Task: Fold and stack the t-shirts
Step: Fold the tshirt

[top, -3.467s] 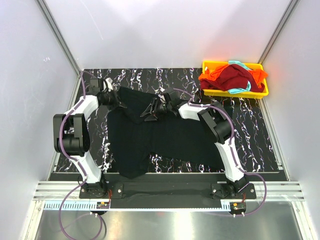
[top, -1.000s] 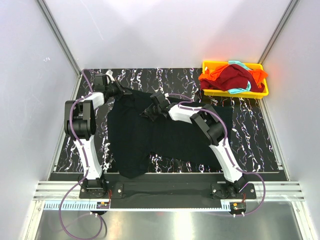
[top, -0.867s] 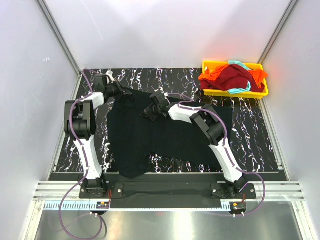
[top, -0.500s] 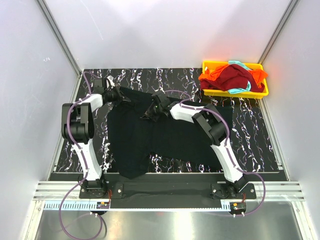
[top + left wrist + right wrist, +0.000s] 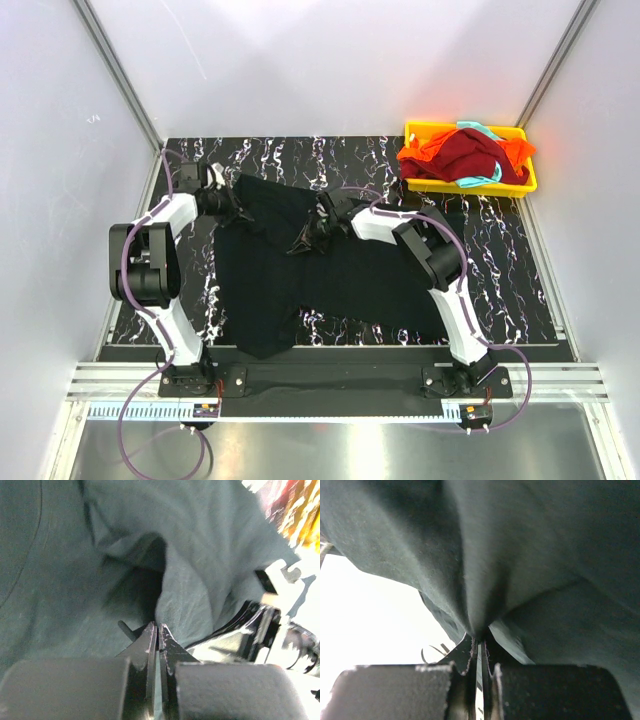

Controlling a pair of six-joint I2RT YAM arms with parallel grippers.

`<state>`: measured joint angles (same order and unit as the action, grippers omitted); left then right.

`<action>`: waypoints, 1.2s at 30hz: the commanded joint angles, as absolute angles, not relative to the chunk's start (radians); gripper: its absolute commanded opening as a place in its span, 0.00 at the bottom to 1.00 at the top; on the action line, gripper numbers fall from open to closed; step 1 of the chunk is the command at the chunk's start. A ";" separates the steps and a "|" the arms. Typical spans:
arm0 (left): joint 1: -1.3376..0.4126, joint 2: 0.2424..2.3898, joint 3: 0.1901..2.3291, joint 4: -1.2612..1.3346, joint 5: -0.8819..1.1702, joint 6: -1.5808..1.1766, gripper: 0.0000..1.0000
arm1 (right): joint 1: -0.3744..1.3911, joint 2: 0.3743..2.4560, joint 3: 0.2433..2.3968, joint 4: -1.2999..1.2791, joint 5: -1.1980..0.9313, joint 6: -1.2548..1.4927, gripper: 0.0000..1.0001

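A black t-shirt (image 5: 340, 275) lies spread over the dark marbled table (image 5: 510, 270). My left gripper (image 5: 238, 212) sits at its far left edge, shut, with a raised fold of the cloth (image 5: 210, 570) meeting the fingertips (image 5: 158, 628). My right gripper (image 5: 303, 240) is over the shirt's upper middle. It is shut on a pinch of black fabric (image 5: 530, 555) that gathers into its tips (image 5: 479, 642). A dark red t-shirt (image 5: 470, 155), an orange one (image 5: 425, 155) and a teal one (image 5: 482, 180) are heaped in the far right corner.
The heap of shirts fills a shallow yellow tray (image 5: 412, 128) at the back right. Grey walls close in the table on the left, far and right sides. Bare table shows right of the black shirt and along its near edge.
The right gripper has closed on the cloth and shifted slightly right and nearer. The left gripper has drawn back from the far left corner toward the near side, its arm swinging left.
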<state>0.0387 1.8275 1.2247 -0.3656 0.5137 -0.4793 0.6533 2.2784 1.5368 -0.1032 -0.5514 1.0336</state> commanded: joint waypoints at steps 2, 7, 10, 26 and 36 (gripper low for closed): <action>0.043 1.775 1.203 -0.455 0.496 -0.416 0.05 | 0.623 2.172 1.505 -0.123 -0.655 0.963 0.00; 0.043 1.744 1.166 -0.482 0.474 -0.393 0.05 | 0.591 2.152 1.488 -0.124 -0.733 0.913 0.00; 0.043 1.733 1.155 -0.492 0.483 -0.399 0.05 | 0.577 2.146 1.479 -0.127 -0.765 0.893 0.00; 0.043 1.701 1.103 -0.535 0.442 -0.419 0.03 | 0.568 2.174 1.466 -0.152 -0.887 0.824 0.00; 0.043 1.686 1.080 -0.535 0.399 -0.437 0.02 | 0.566 2.206 1.477 -0.175 -0.893 0.827 0.00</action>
<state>0.0387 1.7275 1.0889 -0.5438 0.4362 -0.4267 0.5694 2.2009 1.4528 -0.1562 -0.8440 0.8436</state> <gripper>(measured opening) 0.034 0.019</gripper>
